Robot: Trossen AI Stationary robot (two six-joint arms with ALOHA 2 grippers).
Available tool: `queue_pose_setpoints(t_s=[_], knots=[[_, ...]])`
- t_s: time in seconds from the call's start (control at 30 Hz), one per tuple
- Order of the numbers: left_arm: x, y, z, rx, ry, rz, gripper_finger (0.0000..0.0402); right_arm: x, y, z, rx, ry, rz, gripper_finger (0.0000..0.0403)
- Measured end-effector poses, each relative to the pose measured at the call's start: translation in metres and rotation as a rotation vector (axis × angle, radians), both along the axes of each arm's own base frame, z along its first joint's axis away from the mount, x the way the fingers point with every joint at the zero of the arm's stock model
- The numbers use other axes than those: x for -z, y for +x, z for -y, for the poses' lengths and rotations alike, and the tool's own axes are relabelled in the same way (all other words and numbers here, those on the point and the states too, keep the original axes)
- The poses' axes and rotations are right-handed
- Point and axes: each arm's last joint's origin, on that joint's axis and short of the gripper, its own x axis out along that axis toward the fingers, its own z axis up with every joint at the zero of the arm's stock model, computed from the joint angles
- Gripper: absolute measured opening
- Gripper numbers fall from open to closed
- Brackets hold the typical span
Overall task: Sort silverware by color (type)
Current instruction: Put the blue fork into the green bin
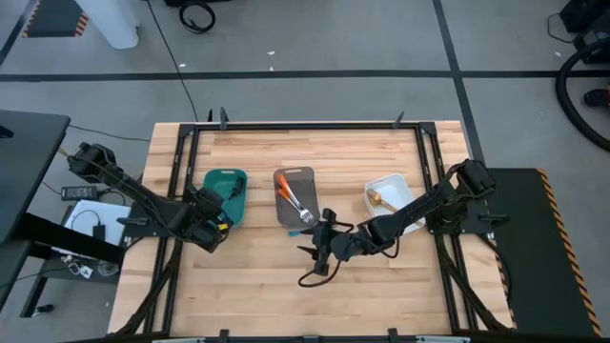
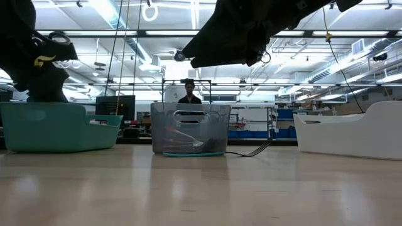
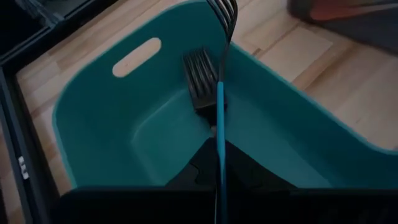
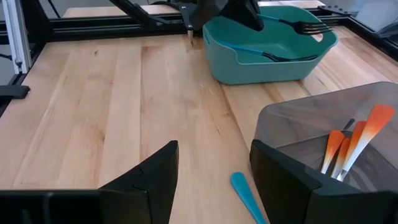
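Note:
My left gripper (image 1: 215,225) is at the near end of the teal tray (image 1: 225,195) and is shut on a blue-handled fork (image 3: 220,106). The fork's dark tines (image 4: 311,27) reach out over the tray. More blue-handled forks (image 4: 273,55) lie on the tray's floor. My right gripper (image 4: 214,158) is open, well above the table in front of the grey tray (image 1: 294,197). A blue handle (image 4: 249,196) lies flat on the wood below its fingers, apart from both. Orange-handled forks (image 4: 354,140) lean in the grey tray. A gold-handled piece (image 1: 381,199) lies in the white tray (image 1: 393,202). My left gripper pinches the blue fork by its handle (image 3: 219,146) between the two fingers, which lie along it. The exact place of contact is hidden at the wrist view's lower edge. The fork is lifted clear and sticks out ahead of the fingers over the teal tray, tines farthest out.
The three trays stand in a row across the table's middle: teal on the left, grey in the centre, white on the right. A black frame (image 1: 181,171) runs round the tabletop. Bare wood lies near the front edge. A person (image 2: 190,91) stands far behind the table.

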Motion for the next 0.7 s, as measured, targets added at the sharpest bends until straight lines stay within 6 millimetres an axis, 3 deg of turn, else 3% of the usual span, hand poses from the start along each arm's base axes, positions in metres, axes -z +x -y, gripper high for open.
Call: queue_pose_setpoints(t_s=[0.7], knots=[[0.012,-0.006,-0.003,-0.032,-0.036,-0.010,0.0013,0.000,0.000,0.000,0.001,0.005,0.001,0.0203]])
